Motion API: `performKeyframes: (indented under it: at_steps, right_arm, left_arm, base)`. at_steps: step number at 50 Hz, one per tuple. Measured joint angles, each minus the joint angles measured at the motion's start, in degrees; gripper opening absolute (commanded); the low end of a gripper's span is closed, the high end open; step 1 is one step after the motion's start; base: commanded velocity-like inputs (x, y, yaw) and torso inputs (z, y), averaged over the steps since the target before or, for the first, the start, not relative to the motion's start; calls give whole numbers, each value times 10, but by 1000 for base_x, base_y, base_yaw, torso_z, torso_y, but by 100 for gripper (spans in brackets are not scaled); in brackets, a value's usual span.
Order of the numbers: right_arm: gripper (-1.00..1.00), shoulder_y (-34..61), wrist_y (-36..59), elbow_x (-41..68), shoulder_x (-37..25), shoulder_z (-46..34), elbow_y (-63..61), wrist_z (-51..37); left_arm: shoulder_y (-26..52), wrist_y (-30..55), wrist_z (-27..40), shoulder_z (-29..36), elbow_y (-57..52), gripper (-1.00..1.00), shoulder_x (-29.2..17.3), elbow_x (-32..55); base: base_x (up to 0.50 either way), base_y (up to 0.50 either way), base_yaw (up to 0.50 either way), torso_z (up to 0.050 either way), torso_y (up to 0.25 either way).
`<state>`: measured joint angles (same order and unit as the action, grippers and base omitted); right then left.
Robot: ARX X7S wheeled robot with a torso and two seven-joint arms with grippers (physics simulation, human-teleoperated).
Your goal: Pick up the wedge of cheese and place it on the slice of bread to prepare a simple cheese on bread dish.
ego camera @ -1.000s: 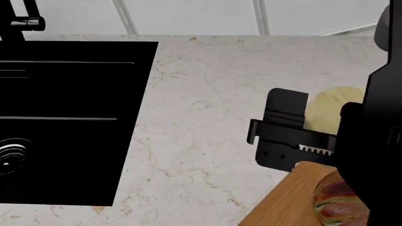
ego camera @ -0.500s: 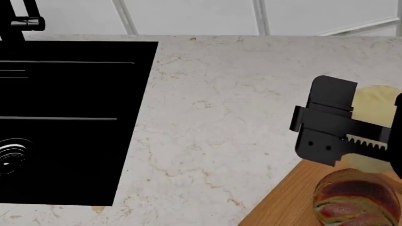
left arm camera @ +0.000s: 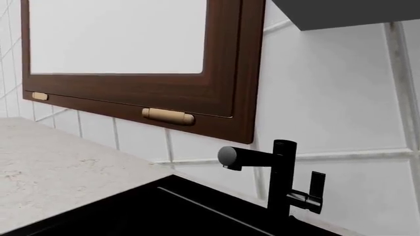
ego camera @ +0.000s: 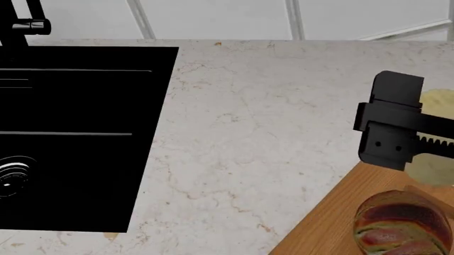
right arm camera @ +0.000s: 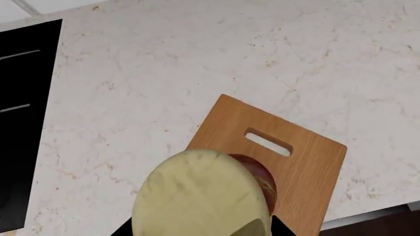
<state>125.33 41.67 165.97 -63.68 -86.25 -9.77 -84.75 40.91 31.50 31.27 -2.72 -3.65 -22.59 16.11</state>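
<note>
My right gripper (ego camera: 426, 133) is shut on the wedge of cheese (ego camera: 441, 105), a pale yellow-cream lump, and holds it in the air at the right edge of the head view. In the right wrist view the cheese (right arm camera: 200, 194) fills the space between the black fingers (right arm camera: 279, 229) and hangs above the slice of bread (right arm camera: 260, 178), which it mostly hides. The bread (ego camera: 401, 223), a glossy brown-red bun-like lump, lies on the wooden board (ego camera: 330, 220) just in front of the gripper. My left gripper is out of view.
The board has a handle slot (right arm camera: 268, 142) at its far end. A black sink (ego camera: 71, 138) with a black faucet (ego camera: 21, 24) lies to the left in the marble counter (ego camera: 248, 133). The left wrist view shows the faucet (left arm camera: 282, 182) and a dark wooden window frame (left arm camera: 223, 93).
My right gripper has moved right and farther back with the cheese in it. The arm no longer covers the bread, which now shows whole on the board.
</note>
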Motion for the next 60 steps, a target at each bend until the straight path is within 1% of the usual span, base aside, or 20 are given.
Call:
performKeyframes:
  at_steps: [11,32,43,60]
  right_arm:
    - [-100,-34,12,-24,2,-7,20,45]
    - [-100,-78,26,-61,6,-15,49,100]
    - [-100,-92,37,-84,10,-19,74,117]
    - [-100,-119,30,-100,16,-24,78,136]
  left_arm:
    - [1,0,1,1,0,100,-1,0]
    - [0,-1,5,1,1,100,-1,0]
    - [1,0,6,2,2,100,-2,0]
    - [1,-1,6,3,2,100,-3,3]
  base:
    - [0,0,0,0,0]
    - [0,0,0,0,0]
    - [0,0,0,0,0]
    - [0,0,0,0,1]
